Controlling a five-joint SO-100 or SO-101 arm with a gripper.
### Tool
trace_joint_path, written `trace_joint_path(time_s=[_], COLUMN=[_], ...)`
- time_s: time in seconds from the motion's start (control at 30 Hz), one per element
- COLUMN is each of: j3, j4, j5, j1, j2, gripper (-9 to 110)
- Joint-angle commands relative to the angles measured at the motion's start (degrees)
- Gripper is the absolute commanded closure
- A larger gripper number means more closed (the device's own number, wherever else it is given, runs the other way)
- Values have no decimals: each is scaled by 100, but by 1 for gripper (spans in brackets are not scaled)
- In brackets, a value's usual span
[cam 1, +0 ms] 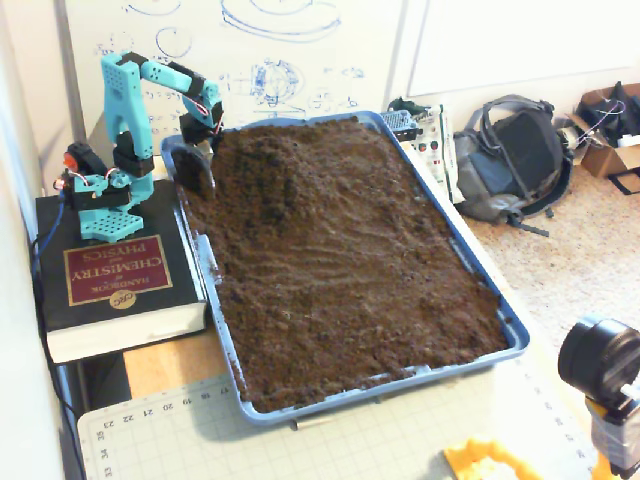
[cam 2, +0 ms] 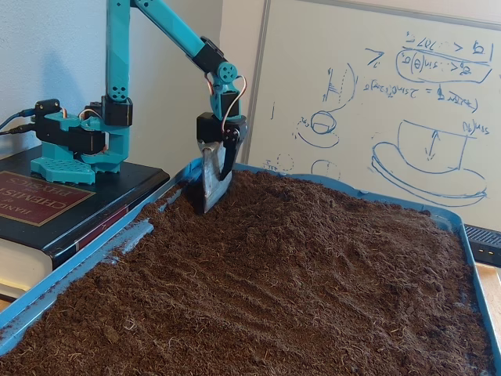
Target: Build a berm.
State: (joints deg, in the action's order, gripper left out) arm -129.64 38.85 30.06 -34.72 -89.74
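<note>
The berm (cam 1: 285,165) is a raised, rounded mound of dark brown crumbly soil at the far end of the blue tray (cam 1: 519,344); in the low fixed view the berm (cam 2: 313,207) rises behind flatter, rippled soil. My gripper (cam 1: 197,180), a grey scoop-like blade with a black finger pressed against it, points down at the tray's far left corner. In the low fixed view the gripper (cam 2: 209,197) has its tip in the soil at the mound's left foot. It looks shut, with nothing gripped.
The teal arm's base stands on a thick black book (cam 1: 110,275) left of the tray. A whiteboard (cam 2: 407,94) is behind. A backpack (cam 1: 510,160) lies on the floor at right. A cutting mat (cam 1: 300,440) and a black round device (cam 1: 600,360) sit in front.
</note>
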Motion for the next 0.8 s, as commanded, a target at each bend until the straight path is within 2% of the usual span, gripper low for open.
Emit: trace_joint_path(time_s=[0.0,0.27,0.77], j3=[396,536,1881], j4=[-18,-53,-53], j5=[-18,-35,35], j1=[105,35,281], j2=[62,650,1046], gripper=[101,101,101])
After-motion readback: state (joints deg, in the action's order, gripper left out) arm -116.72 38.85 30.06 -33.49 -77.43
